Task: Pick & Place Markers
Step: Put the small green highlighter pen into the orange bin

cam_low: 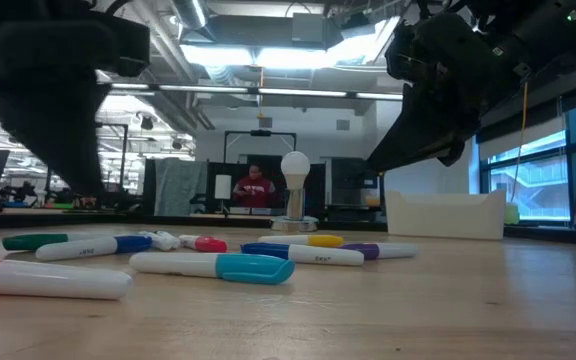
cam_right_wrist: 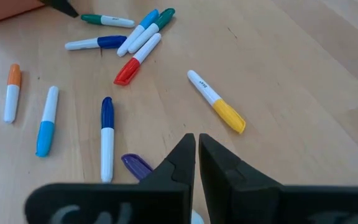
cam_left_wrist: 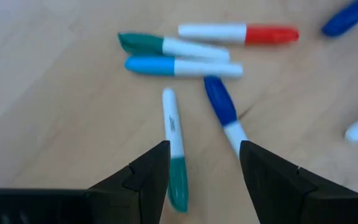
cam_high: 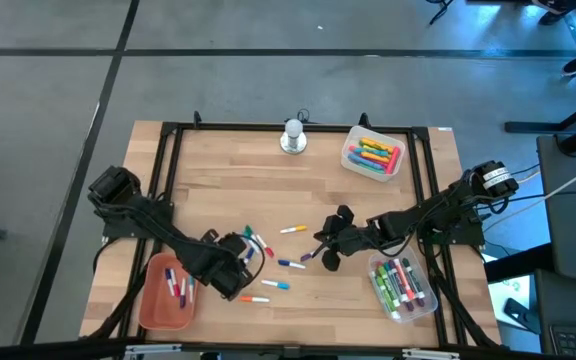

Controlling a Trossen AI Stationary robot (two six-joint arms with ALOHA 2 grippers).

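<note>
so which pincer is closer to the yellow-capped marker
Right. The right pincer, shut, hovers just beside the yellow-capped marker. The left pincer, open, sits farther off over the green-capped marker near the orange tray.

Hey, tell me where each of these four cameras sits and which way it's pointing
High view: overhead, straight down on the table; both arms show.
Low view: at tabletop height, level across the markers toward the room; both arms hang in from above.
Left wrist view: looks past the open left pincer at a green-capped marker.
Right wrist view: looks past the shut right pincer at a yellow-capped marker.
Shared: the yellow-capped marker also shows in the high view.
</note>
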